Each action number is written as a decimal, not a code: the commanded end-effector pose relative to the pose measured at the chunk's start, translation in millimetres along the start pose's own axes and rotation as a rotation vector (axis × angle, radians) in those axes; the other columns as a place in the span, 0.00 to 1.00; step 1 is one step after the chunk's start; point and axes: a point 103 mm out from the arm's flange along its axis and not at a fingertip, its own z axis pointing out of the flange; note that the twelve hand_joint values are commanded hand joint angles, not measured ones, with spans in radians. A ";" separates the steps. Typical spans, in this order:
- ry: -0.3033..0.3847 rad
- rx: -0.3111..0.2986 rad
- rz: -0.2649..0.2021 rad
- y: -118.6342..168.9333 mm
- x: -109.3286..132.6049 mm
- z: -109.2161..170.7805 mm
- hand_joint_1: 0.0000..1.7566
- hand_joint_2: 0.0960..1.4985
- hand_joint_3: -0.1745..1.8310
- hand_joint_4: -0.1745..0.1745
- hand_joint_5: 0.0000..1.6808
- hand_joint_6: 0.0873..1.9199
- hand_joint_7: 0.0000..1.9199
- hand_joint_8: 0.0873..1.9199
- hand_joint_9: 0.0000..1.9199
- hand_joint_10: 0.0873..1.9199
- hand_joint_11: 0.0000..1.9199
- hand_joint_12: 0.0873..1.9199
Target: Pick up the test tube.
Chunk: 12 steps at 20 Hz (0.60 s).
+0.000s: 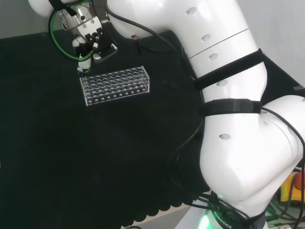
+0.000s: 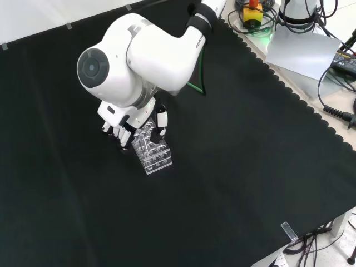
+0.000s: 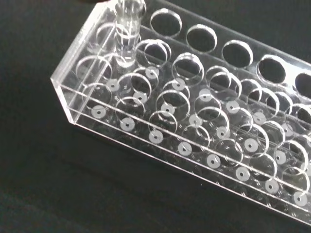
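A clear test tube (image 3: 127, 29) stands upright in a hole near one corner of the clear plastic rack (image 3: 194, 126); its rounded bottom sits low inside the rack. The rack (image 1: 114, 85) lies on the black cloth (image 1: 71, 157). My hand (image 1: 90, 36) hangs just over the rack's left end in the head view. In the front view the hand (image 2: 130, 125) is at the far end of the rack (image 2: 153, 151), with the fingers (image 2: 124, 138) pointing down on one side and the thumb (image 2: 161, 119) apart on the other. Where the tube's top meets the hand is hidden.
The arm's big white links (image 1: 228, 109) stand at the right of the head view, and a link with a round grey cap (image 2: 92, 68) hangs above the hand in the front view. Several other rack holes hold nothing. The cloth's scalloped edge (image 2: 300, 100) runs along the right.
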 end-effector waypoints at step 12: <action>0.073 -0.024 0.005 8.0 16.3 -5.2 0.48 0.46 0.38 0.10 0.32 0.37 0.51 0.40 0.41 0.35 0.15 0.75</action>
